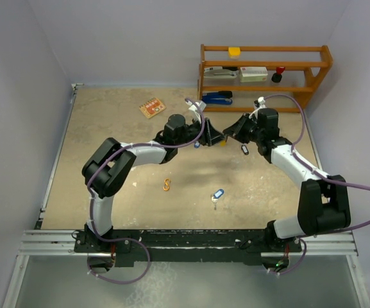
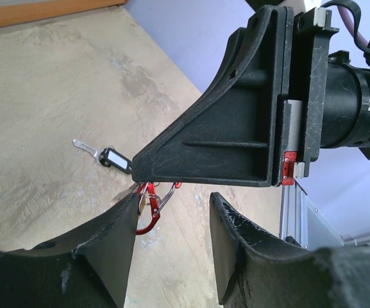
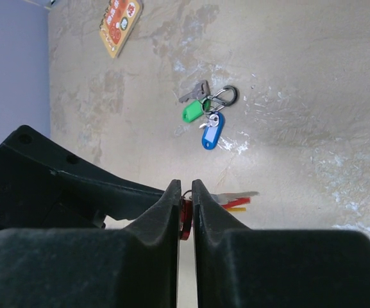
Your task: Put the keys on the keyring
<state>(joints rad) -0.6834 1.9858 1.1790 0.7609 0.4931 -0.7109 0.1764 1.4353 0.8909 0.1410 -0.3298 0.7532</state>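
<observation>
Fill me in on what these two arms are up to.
The arms meet over the table. The right gripper pinches a red carabiner, with red- and yellow-tagged keys sticking out beside it. The left gripper is right against it, jaws apart. Another ring holding green- and blue-tagged keys lies on the table, and a dark-tagged key lies loose.

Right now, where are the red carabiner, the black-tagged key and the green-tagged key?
red carabiner [image 2: 151, 220], left wrist view, on its red frame.
black-tagged key [image 2: 115, 160], left wrist view, on the black tag.
green-tagged key [image 3: 191, 111], right wrist view, on the green tag.
</observation>
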